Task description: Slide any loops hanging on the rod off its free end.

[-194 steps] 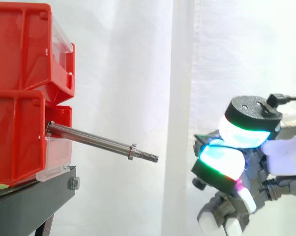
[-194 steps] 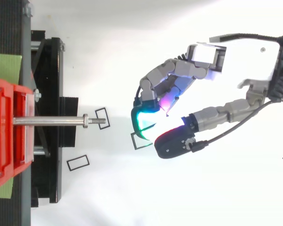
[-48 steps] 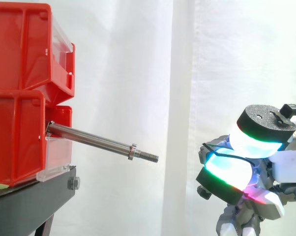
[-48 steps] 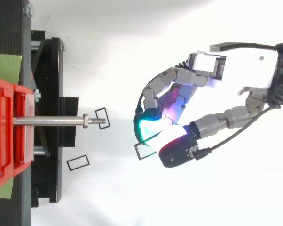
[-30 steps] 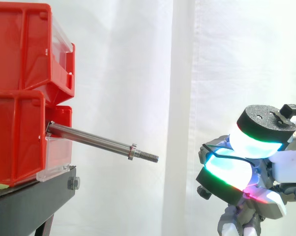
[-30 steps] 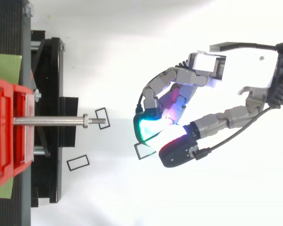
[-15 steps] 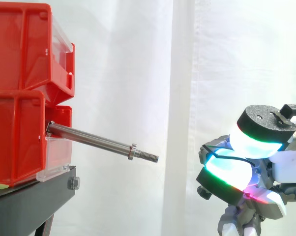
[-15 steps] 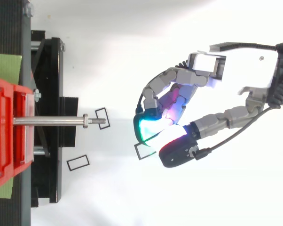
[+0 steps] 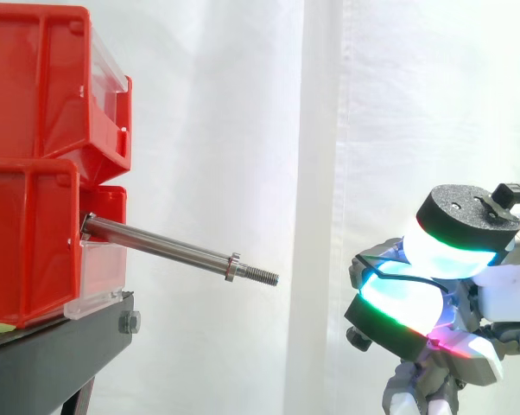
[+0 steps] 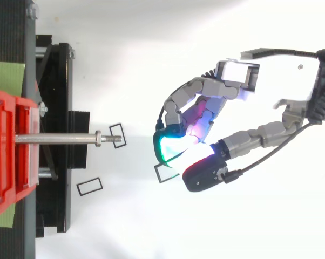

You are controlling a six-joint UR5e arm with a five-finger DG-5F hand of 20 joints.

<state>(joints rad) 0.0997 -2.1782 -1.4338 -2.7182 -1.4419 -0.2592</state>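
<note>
Hand (image 10: 281, 70) had sunk lower at right since earlier; fingers (image 9: 407, 298) pinched a black loop (image 10: 162, 174). Rod (image 9: 165, 246) bare, centre left, jutting from red bins (image 9: 35, 173). Second loop (image 10: 117, 135) and third loop (image 10: 89, 186) lay beneath its tip.

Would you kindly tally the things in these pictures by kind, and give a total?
Black rectangular loops: 3, one pinched in the hand
Red bins: 2
Metal rod: 1, nothing hanging on it
Black stand: 1
Total: 7
</note>
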